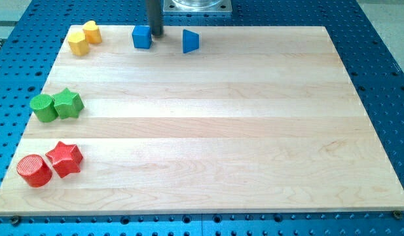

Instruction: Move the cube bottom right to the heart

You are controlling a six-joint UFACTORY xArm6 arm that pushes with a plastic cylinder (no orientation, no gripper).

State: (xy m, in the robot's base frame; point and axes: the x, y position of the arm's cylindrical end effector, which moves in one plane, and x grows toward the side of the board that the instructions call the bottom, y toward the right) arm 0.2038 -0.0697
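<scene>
1. The blue cube (142,37) sat at the view's top edge of the wooden board (208,131), and my tip (156,35) stood right against its right-hand side; whether the two actually touched I could not tell.
2. Taking the blue cube as the landmark: a blue triangular block (190,40) lay a little way off to its right, on the far side of my tip, so my tip was between the two blue pieces and much closer to the cube.
3. Off to the cube's left, near the board's top-left corner, were two yellow blocks touching each other: a yellow hexagonal block, and a smaller yellow heart (92,31) just above and right of it.
4. Well below and left of the cube, on the left edge, a green cylinder (43,108) pressed against a green star (68,103).
5. Farther below still, near the bottom-left corner, a red cylinder (34,170) sat touching a red star (65,158).
6. The count: two blue, two yellow, two green, two red, eight blocks in all, one cube among them.
7. There was no claw on this arm, only a straight dark rod, so nothing opened or closed and nothing was held; its lower end was down at board level beside the cube.
</scene>
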